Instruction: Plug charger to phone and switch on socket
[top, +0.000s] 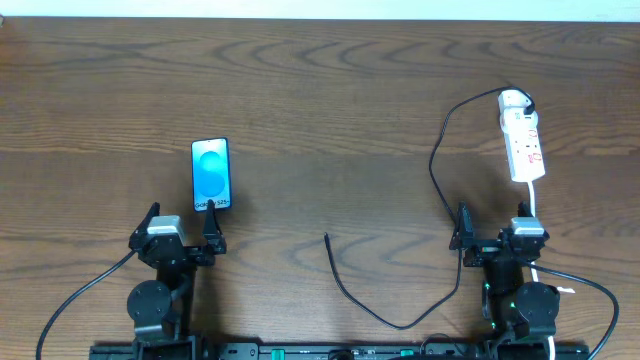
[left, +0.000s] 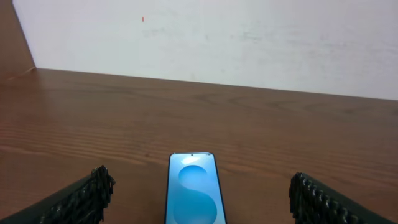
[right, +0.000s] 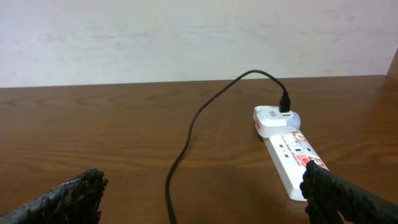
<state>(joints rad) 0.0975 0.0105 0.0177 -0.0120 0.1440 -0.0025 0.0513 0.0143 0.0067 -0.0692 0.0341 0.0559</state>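
1 phone (top: 210, 174), 1 charger (top: 433, 165), 1 socket (top: 524, 140) (w/ 1 white adapter (right: 273, 118)), 2 hands: L hand (top: 182, 225), R hand (top: 492, 230)

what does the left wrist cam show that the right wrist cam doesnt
Only the left wrist view: the phone, screen lit blue, flat on the table. Only the right wrist view: the socket, a white adapter plugged into its far end, and the charger cable trailing from it. Both: the wooden table, a pale wall, and left fingers or right fingers spread open at the bottom corners.
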